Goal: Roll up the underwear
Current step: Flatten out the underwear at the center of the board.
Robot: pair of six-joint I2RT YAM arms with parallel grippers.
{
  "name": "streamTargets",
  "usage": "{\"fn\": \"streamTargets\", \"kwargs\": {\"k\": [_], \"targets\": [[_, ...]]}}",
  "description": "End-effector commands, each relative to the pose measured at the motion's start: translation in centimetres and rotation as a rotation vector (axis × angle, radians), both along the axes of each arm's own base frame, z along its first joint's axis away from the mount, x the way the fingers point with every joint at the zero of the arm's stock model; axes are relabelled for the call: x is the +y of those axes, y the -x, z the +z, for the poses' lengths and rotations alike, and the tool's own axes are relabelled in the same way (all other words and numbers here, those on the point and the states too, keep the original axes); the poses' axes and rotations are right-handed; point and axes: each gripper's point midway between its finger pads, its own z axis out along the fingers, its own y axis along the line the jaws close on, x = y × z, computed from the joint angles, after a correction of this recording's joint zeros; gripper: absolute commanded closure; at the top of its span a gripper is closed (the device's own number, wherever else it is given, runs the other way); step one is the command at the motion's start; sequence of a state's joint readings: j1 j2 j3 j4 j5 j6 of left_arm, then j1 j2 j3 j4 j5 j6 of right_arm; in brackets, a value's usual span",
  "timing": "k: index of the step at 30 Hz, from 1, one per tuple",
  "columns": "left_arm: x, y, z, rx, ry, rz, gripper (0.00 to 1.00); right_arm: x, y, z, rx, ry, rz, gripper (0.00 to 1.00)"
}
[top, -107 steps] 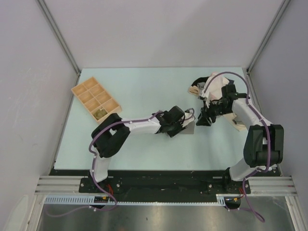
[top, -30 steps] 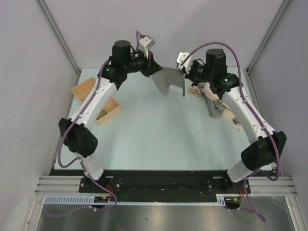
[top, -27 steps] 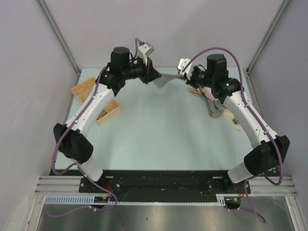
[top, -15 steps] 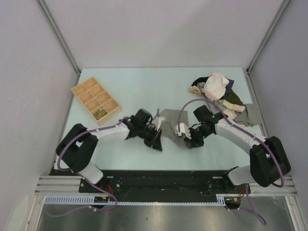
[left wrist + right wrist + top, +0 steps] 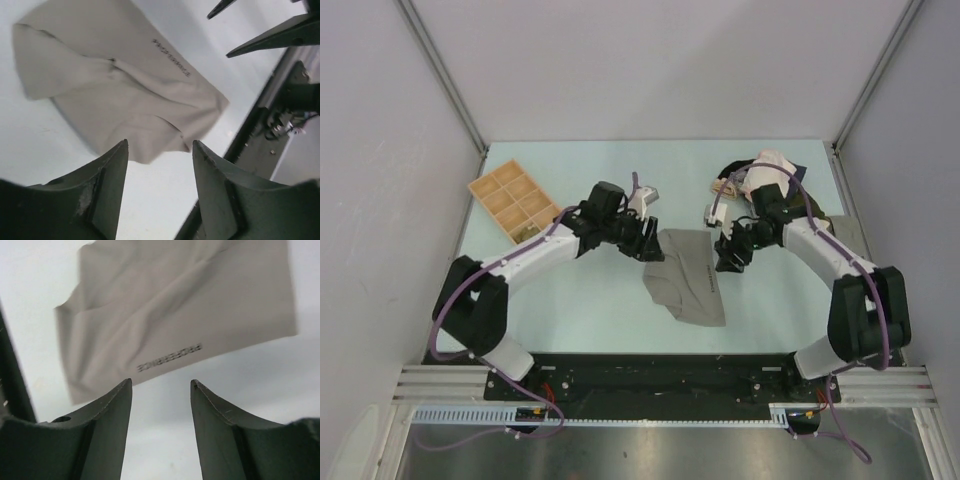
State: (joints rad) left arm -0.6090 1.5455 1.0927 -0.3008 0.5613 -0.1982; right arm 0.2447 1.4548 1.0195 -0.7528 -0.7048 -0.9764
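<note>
Taupe-grey and creased, the underwear [image 5: 688, 285] now lies spread on the worktop [image 5: 580, 300], near the middle of its near edge. A second ago you held it up between both arms over the worktop. You have since let go: the left gripper [image 5: 648, 248] and right gripper [image 5: 726, 260] stand parted and empty beside its far corners. Rolling, I judge, can begin.

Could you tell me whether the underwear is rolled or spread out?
Spread out: the underwear lies flat on the table, creased but not rolled.
</note>
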Motion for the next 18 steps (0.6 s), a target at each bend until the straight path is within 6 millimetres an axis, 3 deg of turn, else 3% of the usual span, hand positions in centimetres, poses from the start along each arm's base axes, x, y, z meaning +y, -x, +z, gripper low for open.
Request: {"fn": "streamTargets", "kwargs": {"k": [1, 2, 4, 6, 13, 18], "targets": [[1.7, -1.1, -5.4, 0.074, -0.143, 0.073, 0.40, 1.2, -5.0, -0.5, 0.018, -0.038, -0.160, 0.46], [2.1, -1.5, -6.5, 0.085, -0.180, 0.111, 0.40, 1.4, -6.5, -0.2, -0.010, -0.044, -0.179, 0.46], [2.5, -2.3, -7.4, 0.087, -0.211, 0.149, 0.40, 1.3, -7.6, -1.1, 0.013, -0.026, -0.209, 0.46], [2.9, -3.0, -8.7, 0.096, -0.251, 0.195, 0.41, 1.5, -8.4, -0.7, 0.019, -0.034, -0.226, 0.46], [3.5, -3.1, -12.1, 0.150, -0.325, 0.218, 0.51, 1.6, -8.1, -1.2, 0.061, -0.041, -0.230, 0.46], [2.7, -2.5, -12.5, 0.185, -0.279, 0.203, 0.62, 1.6, -8.0, -1.1, 0.072, -0.053, -0.231, 0.46]]}}
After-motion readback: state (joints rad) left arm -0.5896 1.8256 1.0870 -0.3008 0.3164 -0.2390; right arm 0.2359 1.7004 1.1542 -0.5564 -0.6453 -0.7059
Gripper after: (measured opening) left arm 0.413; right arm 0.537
